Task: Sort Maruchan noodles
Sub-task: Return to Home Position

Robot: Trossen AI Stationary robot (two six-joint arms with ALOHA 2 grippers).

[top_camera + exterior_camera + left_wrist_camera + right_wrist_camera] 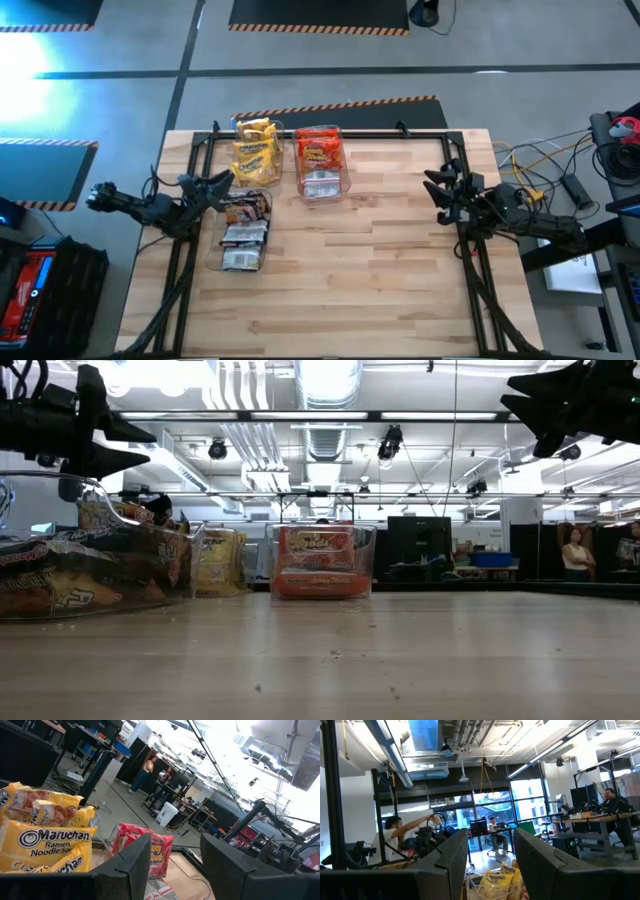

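Sorted by colour, the yellow crinkly Maruchan noodle packets (255, 150), red-orange packets (320, 152) and dark brown packets (245, 226) fill separate clear plastic bins (342, 186) on the wooden counter (380, 265), while the left gripper (216, 184) and right gripper (440, 186) hang raised at opposite edges, fingers parted, empty.

The left pincer (215, 184) is black, and so is the right pincer (438, 188). Just beside the left pincer lie dark brown-red packets (245, 222) with silvery-white patches. A little beyond that pincer, the yellow packets (255, 150) carry dark lettering and orange-tan pictures. From there toward the right pincer, the red-orange packets (320, 150) show yellow print, with a silvery-white patch at one end. Under both pincers the table (380, 270) is pale wood in lengthwise strips. Past both pincers, orange-and-black striped tape (335, 103) crosses a grey floor (500, 90).
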